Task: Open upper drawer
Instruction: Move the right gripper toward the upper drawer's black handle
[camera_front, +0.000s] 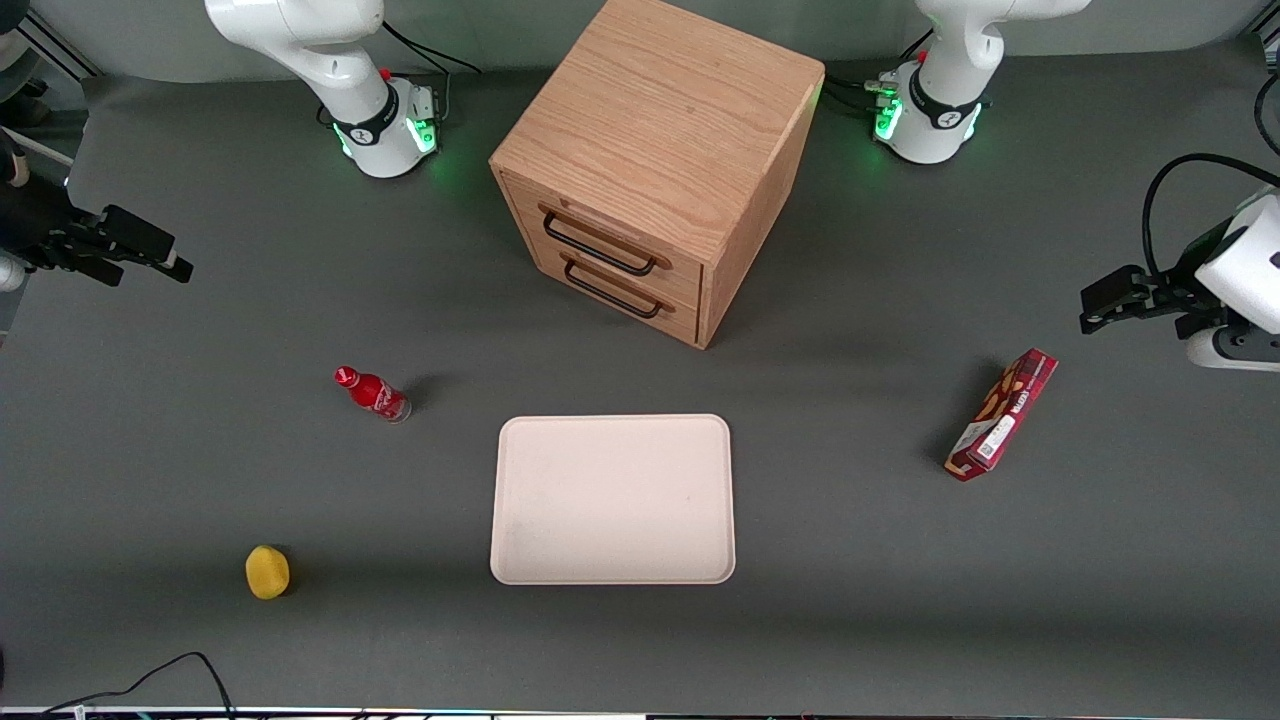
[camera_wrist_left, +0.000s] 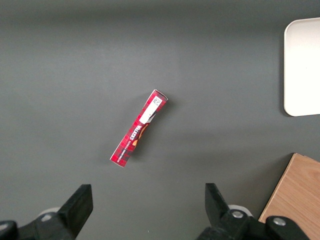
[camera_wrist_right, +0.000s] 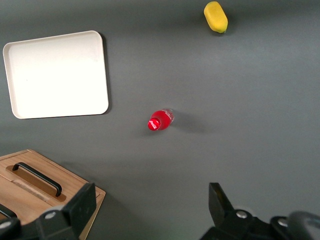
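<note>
The gripper (camera_front: 150, 255) hangs over the working arm's end of the tabletop, well apart from the cabinet (camera_front: 660, 130). Its fingers (camera_wrist_right: 80, 205) stand wide apart with nothing between them; in the right wrist view only bare grey mat shows in the gap.

The upper drawer (camera_front: 600, 235) sits shut in the cabinet, which stands at the middle of the tabletop near the edge farthest from the front camera. Its front is turned partly toward that camera and partly toward the working arm's end. The black handle (camera_front: 598, 243) runs lengthwise across the drawer front, level with the table, just above the lower drawer's matching handle (camera_front: 612, 290).

The move ahead turns on this: the handle lies sideways from the gripper, toward the middle of the table, with no object between them. The working arm is the nearer arm to the drawer front, given how the cabinet is turned. I judge the fingers must close across the bar's short section, 1 above and 1 below, and the pull must follow the slanted front's own direction, not the table's edge.

The front view alone shows both drawers and the cabinet in full. The right wrist view shows the cabinet's corner and 2 handles (camera_wrist_right: 37, 178) close by, plus the tray (camera_wrist_right: 55, 75), the red bottle (camera_wrist_right: 160, 120) and the yellow object (camera_wrist_right: 215, 16). Only the left wrist view shows the red box (camera_wrist_left: 139, 128) closely.
</note>
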